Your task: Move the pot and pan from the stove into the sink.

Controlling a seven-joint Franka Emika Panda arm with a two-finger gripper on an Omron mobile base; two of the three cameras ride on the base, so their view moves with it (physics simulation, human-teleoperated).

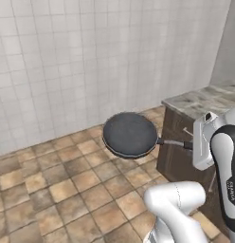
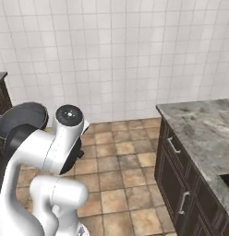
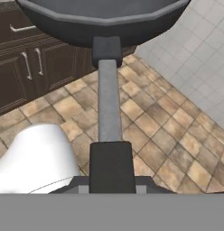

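Hand view: jaws closed on dark grip of pan [image 3: 105,20] handle, pan body straight ahead of jaws, carried over tiled floor [image 3: 177,135]. Risk: long handle levers in pinch, pan sags or drops before sink.

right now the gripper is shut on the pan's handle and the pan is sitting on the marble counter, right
Not quite. The gripper is shut on the handle of the pan, but the pan is not sitting on the marble counter. The left base view shows it held in the air over the tiled floor, beside the counter's end.
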